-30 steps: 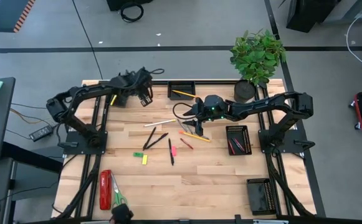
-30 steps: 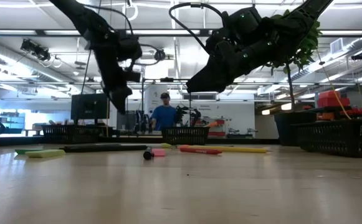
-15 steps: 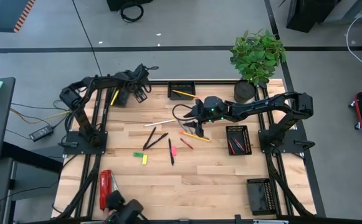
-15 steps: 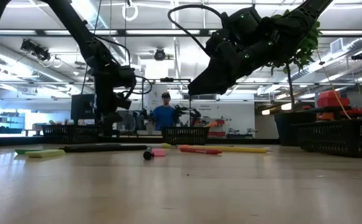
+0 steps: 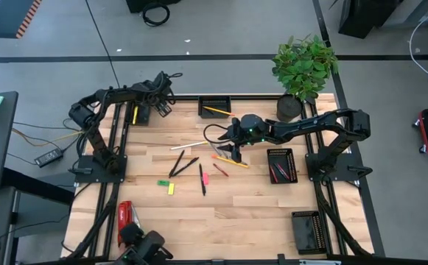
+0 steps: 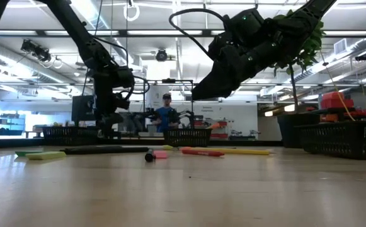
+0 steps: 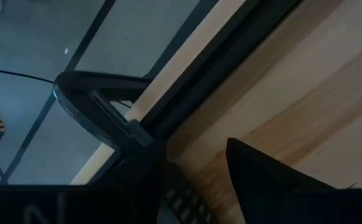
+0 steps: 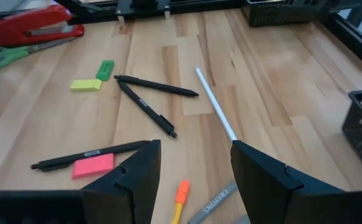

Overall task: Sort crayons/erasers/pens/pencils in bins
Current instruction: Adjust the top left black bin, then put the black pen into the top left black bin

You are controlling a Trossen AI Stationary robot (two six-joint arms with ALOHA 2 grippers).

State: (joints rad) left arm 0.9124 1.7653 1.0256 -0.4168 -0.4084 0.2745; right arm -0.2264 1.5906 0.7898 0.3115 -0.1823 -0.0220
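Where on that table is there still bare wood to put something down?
The near stretch of the table is free, bordered by the red stapler and the corner bin. The middle is crowded: pens, erasers and crayons, with the right hand hovering over them.

Even, bright overhead light on my tabletop (image 5: 221,213); shadows short and soft beneath the plant (image 5: 304,65). Low view: ceiling strip lights glare, my arms read as dark silhouettes, near wood blurred. Left wrist view dim, bluish, soft. Right wrist view sharp beyond my own blurred jaws.
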